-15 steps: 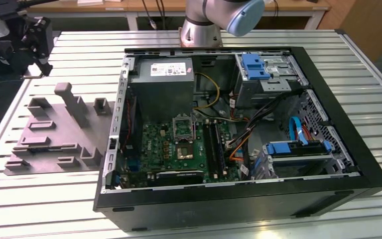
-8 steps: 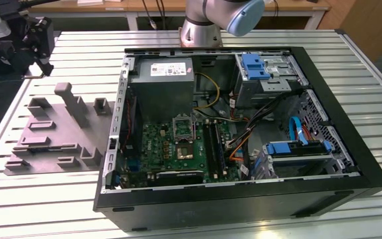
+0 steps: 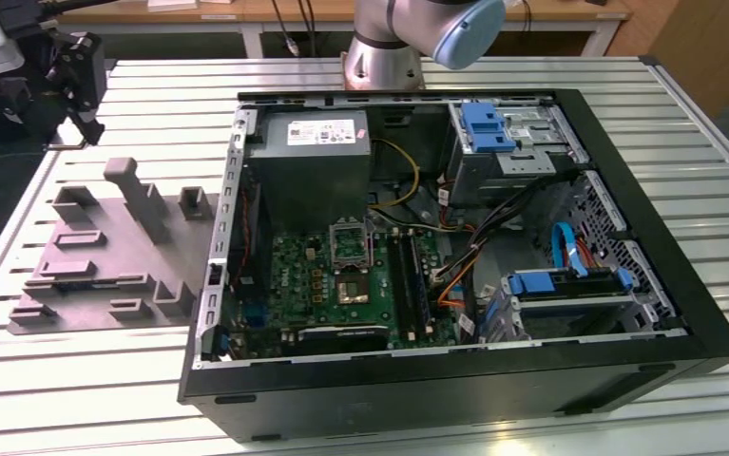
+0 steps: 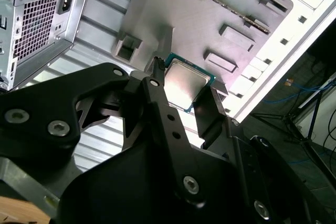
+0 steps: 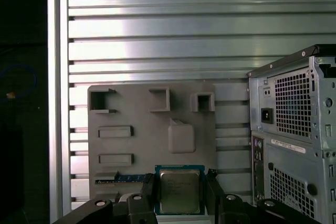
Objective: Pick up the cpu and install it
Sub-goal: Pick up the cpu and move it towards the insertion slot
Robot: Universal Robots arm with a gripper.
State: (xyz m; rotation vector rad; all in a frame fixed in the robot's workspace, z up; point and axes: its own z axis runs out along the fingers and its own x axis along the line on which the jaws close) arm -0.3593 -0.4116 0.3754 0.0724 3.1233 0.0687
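Observation:
The cpu [image 4: 186, 83] [image 5: 179, 191], a thin square chip with a silvery top and blue-green rim, sits between the two black fingers [image 4: 160, 98] of my gripper [image 4: 185, 86] [image 5: 179, 188], which is shut on its edges. It hangs in the air over the grey plastic fixture [image 5: 136, 145] [image 4: 173, 3]. In the exterior view my gripper [image 3: 83, 128] is high above the far left of the table, over the fixture [image 3: 98, 261]. The metal-framed socket [image 3: 352, 245] lies on the green board inside the open computer case [image 3: 668, 313].
The case's rear panel with its power inlet [image 5: 267, 115] stands close beside the fixture. The fixture carries an upright post [image 3: 136, 190] and several raised blocks. A slatted metal table [image 5: 157, 30] lies under everything. Cables and blue drive brackets [image 3: 485, 123] fill the case's far side.

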